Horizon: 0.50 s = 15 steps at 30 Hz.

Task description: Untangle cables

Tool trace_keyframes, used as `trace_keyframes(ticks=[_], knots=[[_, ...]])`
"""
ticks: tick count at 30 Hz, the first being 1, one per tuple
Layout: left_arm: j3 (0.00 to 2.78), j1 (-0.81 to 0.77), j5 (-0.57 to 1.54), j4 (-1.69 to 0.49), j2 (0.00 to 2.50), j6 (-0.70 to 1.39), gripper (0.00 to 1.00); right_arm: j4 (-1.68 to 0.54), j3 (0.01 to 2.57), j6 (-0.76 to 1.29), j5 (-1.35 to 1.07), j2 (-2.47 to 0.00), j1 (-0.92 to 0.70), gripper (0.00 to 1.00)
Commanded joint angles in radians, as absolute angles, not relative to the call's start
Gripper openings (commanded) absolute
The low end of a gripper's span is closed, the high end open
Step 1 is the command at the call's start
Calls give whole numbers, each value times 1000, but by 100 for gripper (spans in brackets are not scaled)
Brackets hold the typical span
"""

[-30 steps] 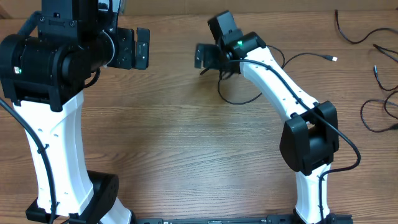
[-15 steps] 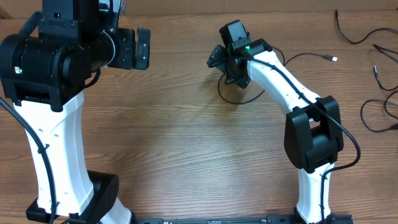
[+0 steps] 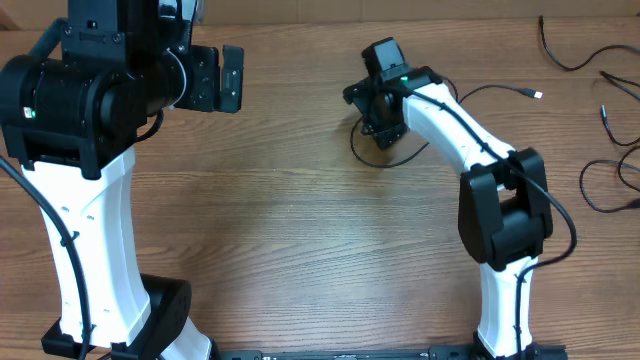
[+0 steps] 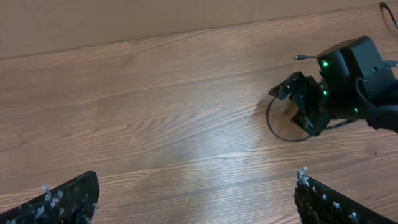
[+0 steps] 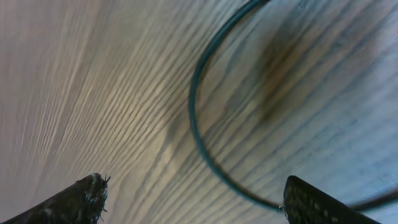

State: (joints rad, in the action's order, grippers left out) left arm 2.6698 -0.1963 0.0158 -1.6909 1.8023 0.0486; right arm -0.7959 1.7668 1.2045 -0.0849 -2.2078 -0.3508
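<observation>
A thin black cable lies in a loop [image 3: 366, 158] on the wooden table, and its tail runs right to a small plug [image 3: 537, 95]. My right gripper [image 3: 376, 118] points down just over the loop's far side. It is open, and in the right wrist view the loop [image 5: 198, 134] curves between its spread fingers [image 5: 193, 200], passing behind the right finger. My left gripper [image 3: 218, 78] is open and empty, high over the far left. In its own view, past its fingers [image 4: 196, 202], I see the loop [image 4: 278, 129] and the right gripper [image 4: 309, 101].
Several more loose black cables lie at the right edge: one at the far right corner [image 3: 562, 60], short ones [image 3: 608, 112] below it, and a loop [image 3: 598, 190] beside the right arm's elbow [image 3: 503, 215]. The left arm's raised forearm and wrist are at the left.
My right gripper has moved right and toward me, turned, and dropped down onto the cable loop. The left arm has not moved.
</observation>
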Motion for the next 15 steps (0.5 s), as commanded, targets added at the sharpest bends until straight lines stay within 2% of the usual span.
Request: trace_keyframes(ticks=[1,15], knots=[[2672,-204,31,-1689,1793,33,100,-702,1768,1223,-291,-2269,-303,89],[2672,-203,30,-1689,1793,33,100,-759,1838,1198,-154,-2305,-305,87]])
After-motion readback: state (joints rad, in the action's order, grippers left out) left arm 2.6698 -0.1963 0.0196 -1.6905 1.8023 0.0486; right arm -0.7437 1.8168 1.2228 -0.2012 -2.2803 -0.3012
